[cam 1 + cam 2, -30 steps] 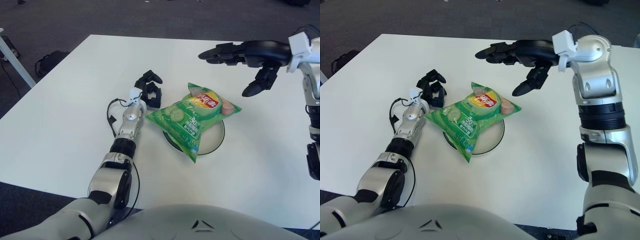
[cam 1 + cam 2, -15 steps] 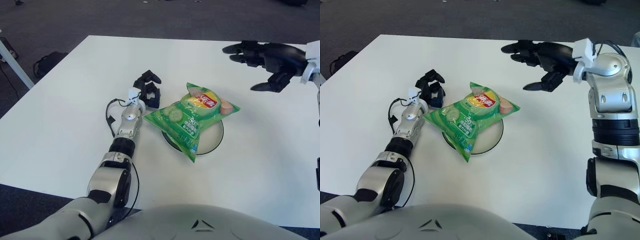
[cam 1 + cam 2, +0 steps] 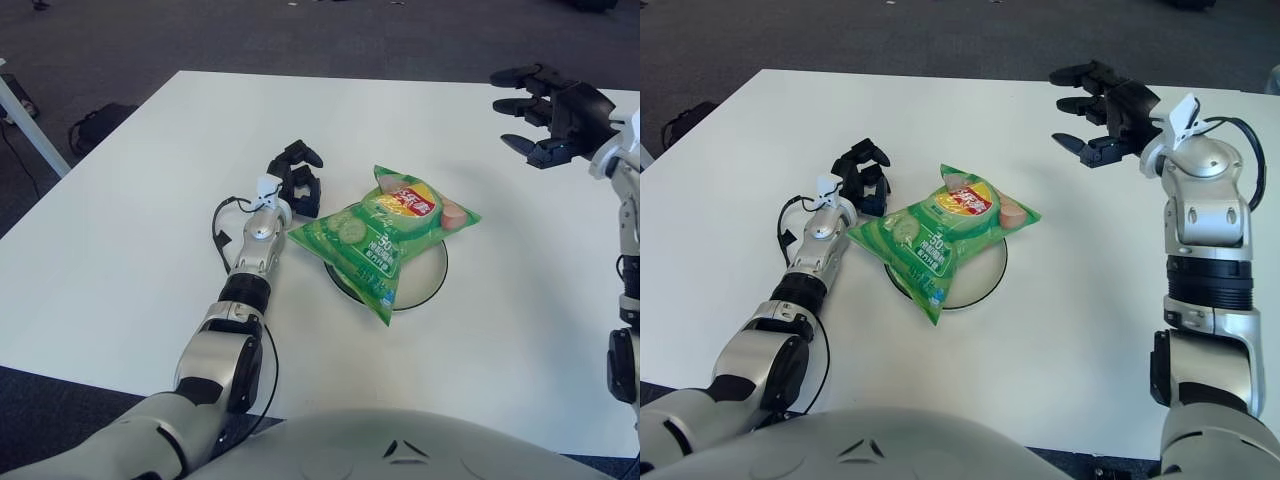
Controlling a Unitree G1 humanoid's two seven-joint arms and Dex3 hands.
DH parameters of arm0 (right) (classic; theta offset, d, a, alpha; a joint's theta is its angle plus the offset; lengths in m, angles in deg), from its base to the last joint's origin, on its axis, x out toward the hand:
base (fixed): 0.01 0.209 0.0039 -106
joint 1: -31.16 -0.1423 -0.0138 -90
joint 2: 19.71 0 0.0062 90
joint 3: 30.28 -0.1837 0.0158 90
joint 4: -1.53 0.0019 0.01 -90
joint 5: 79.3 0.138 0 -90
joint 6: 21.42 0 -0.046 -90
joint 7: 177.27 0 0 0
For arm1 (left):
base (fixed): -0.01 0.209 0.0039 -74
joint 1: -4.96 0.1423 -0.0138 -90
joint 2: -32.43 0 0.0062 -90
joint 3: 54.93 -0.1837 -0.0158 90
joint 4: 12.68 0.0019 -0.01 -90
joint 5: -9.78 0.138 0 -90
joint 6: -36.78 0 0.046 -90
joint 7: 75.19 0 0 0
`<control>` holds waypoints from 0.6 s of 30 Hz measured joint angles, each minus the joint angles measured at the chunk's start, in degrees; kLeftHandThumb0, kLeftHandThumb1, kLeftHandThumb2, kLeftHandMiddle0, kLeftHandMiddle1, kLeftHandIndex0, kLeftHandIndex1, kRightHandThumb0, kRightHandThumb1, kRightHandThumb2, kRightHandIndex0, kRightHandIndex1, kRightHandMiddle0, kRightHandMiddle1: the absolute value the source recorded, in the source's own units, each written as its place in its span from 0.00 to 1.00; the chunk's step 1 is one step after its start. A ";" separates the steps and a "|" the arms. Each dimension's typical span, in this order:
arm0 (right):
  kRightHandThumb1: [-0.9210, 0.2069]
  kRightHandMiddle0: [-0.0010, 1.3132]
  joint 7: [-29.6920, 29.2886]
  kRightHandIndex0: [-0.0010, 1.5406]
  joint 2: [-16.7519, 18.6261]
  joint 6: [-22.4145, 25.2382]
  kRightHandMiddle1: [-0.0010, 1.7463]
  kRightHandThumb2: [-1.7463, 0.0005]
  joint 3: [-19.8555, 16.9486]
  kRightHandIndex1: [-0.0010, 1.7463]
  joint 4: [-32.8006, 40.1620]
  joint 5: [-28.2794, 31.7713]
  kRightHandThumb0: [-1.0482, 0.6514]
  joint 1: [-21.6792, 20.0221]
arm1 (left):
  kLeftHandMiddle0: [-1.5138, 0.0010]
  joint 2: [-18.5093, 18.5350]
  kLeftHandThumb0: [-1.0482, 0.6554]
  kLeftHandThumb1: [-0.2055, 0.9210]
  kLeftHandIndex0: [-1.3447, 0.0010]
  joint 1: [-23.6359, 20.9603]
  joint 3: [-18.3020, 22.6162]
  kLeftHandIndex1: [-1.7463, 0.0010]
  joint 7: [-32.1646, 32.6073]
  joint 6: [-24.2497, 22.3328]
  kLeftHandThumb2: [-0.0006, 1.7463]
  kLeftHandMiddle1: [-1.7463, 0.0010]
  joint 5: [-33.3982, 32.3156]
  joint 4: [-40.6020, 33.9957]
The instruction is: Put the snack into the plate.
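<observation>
Both hands hold nothing: the right hand [image 3: 1102, 106], fingers spread, hangs above the table [image 3: 1090, 300] well apart from the snack [image 3: 943, 232] lying across the plate [image 3: 985, 280], left hand [image 3: 865, 172] curled beside it, so any retreat should avoid nudging the overhanging bag.

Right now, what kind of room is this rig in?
Likely an office or lab: a plain white table, dark carpet around it, and a dark bag on the floor.

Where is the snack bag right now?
The green snack bag lies across the white plate at table centre, just right of the left hand; the right hand is raised far right.
</observation>
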 measured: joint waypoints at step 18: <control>0.00 0.07 -25.80 0.21 14.38 -10.34 0.99 0.54 -6.16 0.86 -4.06 -2.37 0.25 5.01 | 0.59 0.10 0.61 0.31 0.54 -0.21 0.09 0.00 -0.41 0.55 0.87 0.00 -0.55 0.64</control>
